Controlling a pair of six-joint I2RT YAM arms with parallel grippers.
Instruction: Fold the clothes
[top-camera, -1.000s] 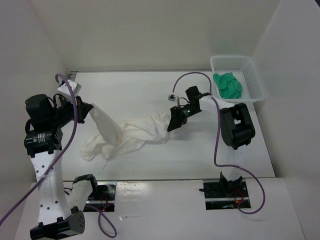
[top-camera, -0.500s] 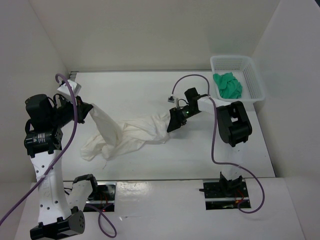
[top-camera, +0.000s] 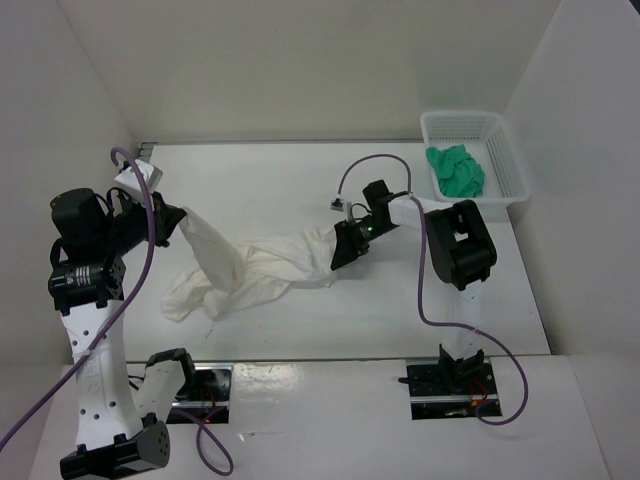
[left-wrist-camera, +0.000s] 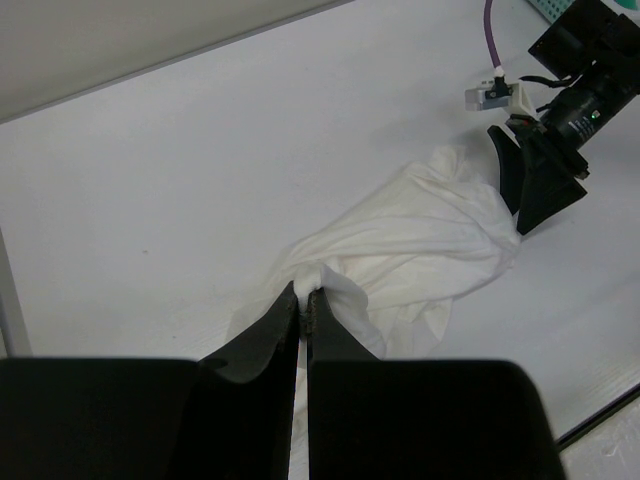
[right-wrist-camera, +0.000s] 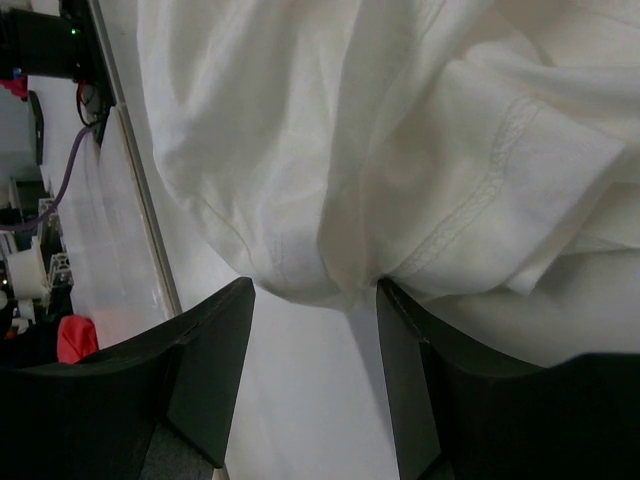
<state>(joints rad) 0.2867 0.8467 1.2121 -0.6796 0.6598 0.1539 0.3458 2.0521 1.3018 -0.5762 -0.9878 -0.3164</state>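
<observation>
Left gripper (top-camera: 178, 222): the item farthest left of the white mesh basket (top-camera: 505, 160). Its jaws are pressed together on a pinch of the white garment (top-camera: 260, 265), and the left wrist view shows the fabric bunched between the fingertips (left-wrist-camera: 305, 295). The cloth rises to this grip, off the table (top-camera: 270, 190).

White garment: lies crumpled and wrinkled on the table, well to the left of the basket. It stretches from the left gripper toward the basket side.

Right gripper (top-camera: 340, 250): at the garment's basket-side end, between garment and basket. Its jaws stand apart, and in the right wrist view (right-wrist-camera: 315, 290) a hemmed fold of fabric (right-wrist-camera: 400, 150) sits at the gap, not clamped.

Basket: holds a green cloth (top-camera: 455, 170).
</observation>
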